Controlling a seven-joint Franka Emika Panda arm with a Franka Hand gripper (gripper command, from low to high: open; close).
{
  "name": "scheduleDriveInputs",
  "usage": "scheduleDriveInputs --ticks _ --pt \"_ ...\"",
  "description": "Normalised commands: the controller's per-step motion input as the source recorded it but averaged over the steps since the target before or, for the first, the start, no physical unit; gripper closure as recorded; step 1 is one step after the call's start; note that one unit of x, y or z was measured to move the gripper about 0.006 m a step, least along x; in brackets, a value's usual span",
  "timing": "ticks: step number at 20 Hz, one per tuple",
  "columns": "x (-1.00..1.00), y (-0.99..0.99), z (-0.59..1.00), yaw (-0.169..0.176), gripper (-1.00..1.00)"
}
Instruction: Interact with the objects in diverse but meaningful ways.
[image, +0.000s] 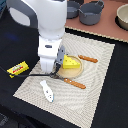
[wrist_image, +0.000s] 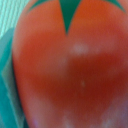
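A red tomato (wrist_image: 70, 70) with a green stem star fills the wrist view, very close to the camera and blurred. One finger shows at the left edge there. In the exterior view my gripper (image: 53, 69) hangs low over the placemat just left of the tan plate (image: 76, 73), and the white arm hides its fingertips and the tomato. A yellow holed cheese wedge (image: 71, 62) rests on the plate just to the exterior view's right of the gripper. The white fish-shaped piece (image: 47, 90) lies on the mat in front of it. A flat yellow labelled box (image: 18, 68) sits at the exterior view's left.
Two pieces of wooden-handled cutlery (image: 88, 59) (image: 74, 83) flank the plate on the striped placemat (image: 97, 90). Grey pots (image: 91, 12) (image: 73, 9) and a pale bowl (image: 123, 17) stand on the tan surface at the back.
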Motion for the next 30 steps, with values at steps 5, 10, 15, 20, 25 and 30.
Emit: scheduleDriveInputs --ticks 5,10,15,20,25,30 --pt "-0.21 0.16 0.47 0.024 -1.00" --pt "-0.27 0.05 1.00 0.060 -1.00" --pt "-0.45 -0.03 0.91 0.082 -1.00" --pt "-0.69 -0.22 0.39 0.068 -1.00" --pt "-0.91 -0.31 0.05 0.007 -1.00" --pt "-0.87 -0.48 -0.04 0.000 -1.00"
